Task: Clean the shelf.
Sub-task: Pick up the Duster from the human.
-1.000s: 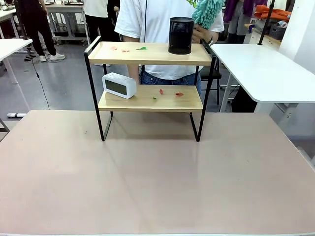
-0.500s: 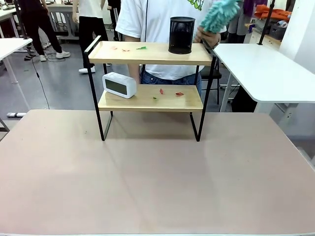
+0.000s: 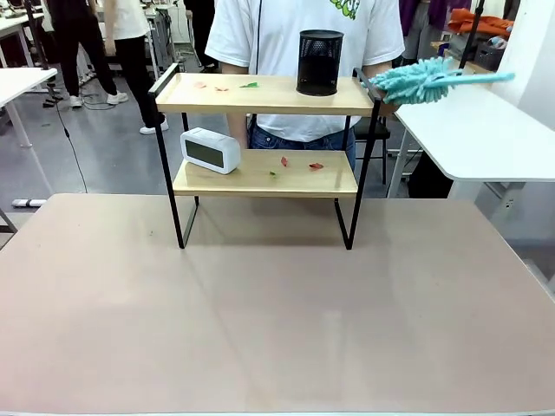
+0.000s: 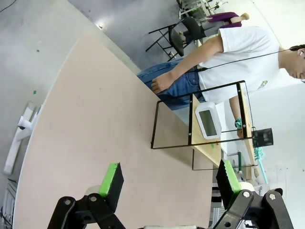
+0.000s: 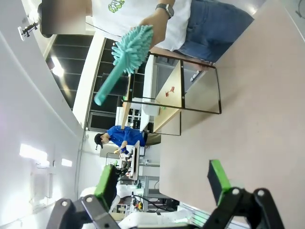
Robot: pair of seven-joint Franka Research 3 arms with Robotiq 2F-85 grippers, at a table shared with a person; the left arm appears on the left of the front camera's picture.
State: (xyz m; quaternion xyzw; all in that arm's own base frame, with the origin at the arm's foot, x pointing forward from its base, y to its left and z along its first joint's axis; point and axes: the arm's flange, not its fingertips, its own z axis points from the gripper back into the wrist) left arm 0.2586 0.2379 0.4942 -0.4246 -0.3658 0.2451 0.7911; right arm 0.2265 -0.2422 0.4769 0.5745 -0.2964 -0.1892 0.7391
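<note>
Well ahead of left fingers (image 4: 112, 179) and right fingers (image 5: 106, 183), all wide apart and empty, the shelf (image 3: 269, 97).

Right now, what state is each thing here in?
shelf: standing, scraps on both boards
mesh cup: upright on top board
clock: standing on lower board
duster: held by the person, beside the shelf
left gripper: open, empty
right gripper: open, empty
</note>
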